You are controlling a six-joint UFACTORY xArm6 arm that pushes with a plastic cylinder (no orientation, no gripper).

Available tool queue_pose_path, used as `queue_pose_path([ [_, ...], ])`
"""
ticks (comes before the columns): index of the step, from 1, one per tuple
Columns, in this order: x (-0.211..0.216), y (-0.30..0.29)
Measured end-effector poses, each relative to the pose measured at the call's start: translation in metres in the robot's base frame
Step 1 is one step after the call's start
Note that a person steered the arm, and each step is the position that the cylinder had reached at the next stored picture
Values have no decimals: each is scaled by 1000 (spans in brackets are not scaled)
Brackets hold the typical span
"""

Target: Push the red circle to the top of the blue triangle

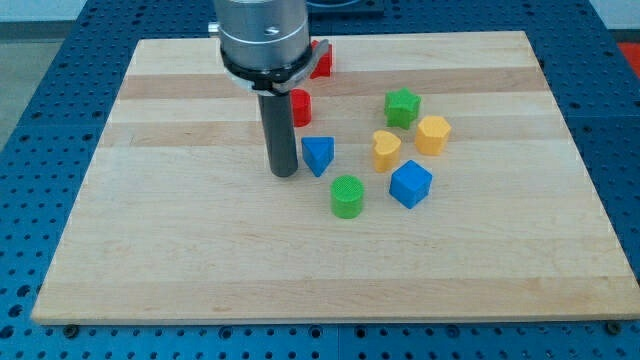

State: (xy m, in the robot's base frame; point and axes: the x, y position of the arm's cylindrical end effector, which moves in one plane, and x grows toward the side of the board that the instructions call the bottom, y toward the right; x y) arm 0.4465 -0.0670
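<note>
The red circle [300, 106] sits just above the blue triangle [318, 154], partly hidden behind my rod. My tip [284, 174] rests on the board just left of the blue triangle and below the red circle. A second red block [321, 62] lies near the board's top edge, partly hidden by the arm's body.
A green star [402, 107], a yellow hexagon [433, 134], a yellow heart [386, 149], a blue cube [410, 184] and a green cylinder [347, 196] lie to the right of the tip. The wooden board [150, 250] sits on a blue perforated table.
</note>
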Motion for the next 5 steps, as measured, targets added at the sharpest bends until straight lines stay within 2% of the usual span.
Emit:
queue_pose_path([
  [1, -4, -18],
  [2, -26, -28],
  [5, -132, -32],
])
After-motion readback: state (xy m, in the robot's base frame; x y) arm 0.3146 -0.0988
